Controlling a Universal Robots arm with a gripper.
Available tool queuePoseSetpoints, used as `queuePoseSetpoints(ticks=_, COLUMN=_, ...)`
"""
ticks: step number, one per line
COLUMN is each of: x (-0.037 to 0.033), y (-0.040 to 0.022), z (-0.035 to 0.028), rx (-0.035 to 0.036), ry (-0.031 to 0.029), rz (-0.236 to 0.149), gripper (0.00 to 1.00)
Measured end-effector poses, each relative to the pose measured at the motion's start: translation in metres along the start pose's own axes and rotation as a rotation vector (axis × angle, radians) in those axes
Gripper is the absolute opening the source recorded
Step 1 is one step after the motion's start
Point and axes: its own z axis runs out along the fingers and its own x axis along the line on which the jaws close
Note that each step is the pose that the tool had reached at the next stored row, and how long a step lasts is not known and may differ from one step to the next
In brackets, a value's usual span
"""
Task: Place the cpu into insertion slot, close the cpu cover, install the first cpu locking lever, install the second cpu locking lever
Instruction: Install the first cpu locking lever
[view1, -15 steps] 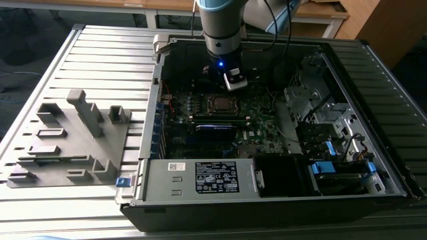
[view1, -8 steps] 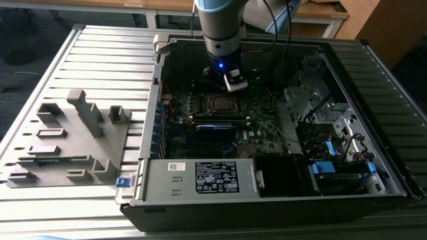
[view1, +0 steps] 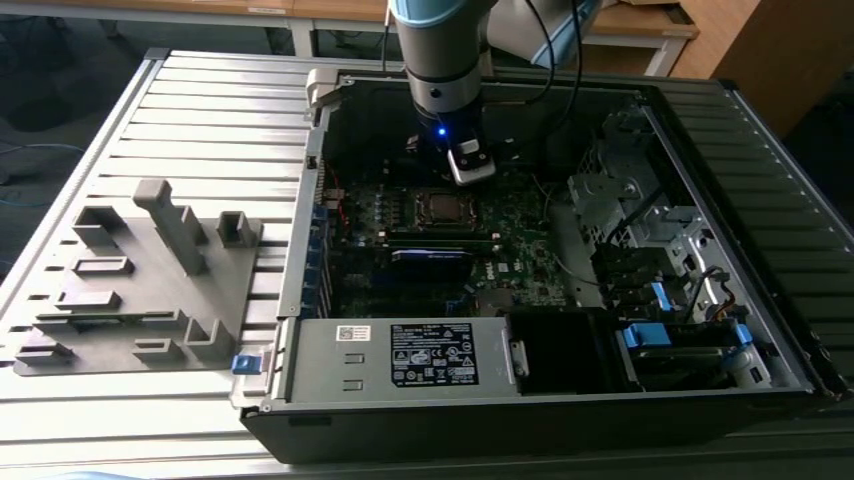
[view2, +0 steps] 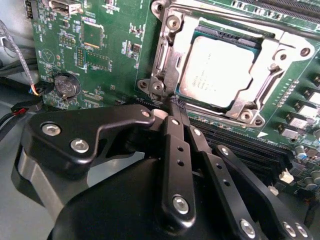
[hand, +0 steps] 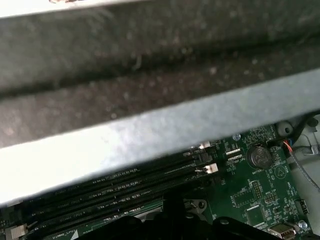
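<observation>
In the second wrist view the cpu (view2: 217, 70) lies flat in the insertion slot (view2: 250, 41), silver top up. The cpu cover (view2: 272, 55) is down around it, its frame edging the chip. My gripper (view2: 175, 107) is shut with nothing between its black fingers (view2: 176, 150), and its tip hovers by the socket's corner screw (view2: 157, 87), next to a metal lever bar (view2: 166, 55) along the socket's side. In the exterior view the gripper (view1: 470, 172) hangs just behind the insertion slot (view1: 439, 207) inside the open computer case.
Long black memory slots (view2: 240, 145) run beside the socket, and a coin battery (view2: 66, 85) sits near loose cables (view2: 20, 107). The case wall (hand: 150, 135) stands close. A power supply (view1: 400, 355), drive cage (view1: 654, 220) and grey fixture (view1: 134, 280) surround the board.
</observation>
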Motion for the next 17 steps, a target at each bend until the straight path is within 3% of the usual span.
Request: queuePoseSetpoints(ticks=17, x=-0.0001, y=0.0032, z=-0.0035, rx=-0.0002, ry=-0.0001, rz=0.0, gripper=0.11)
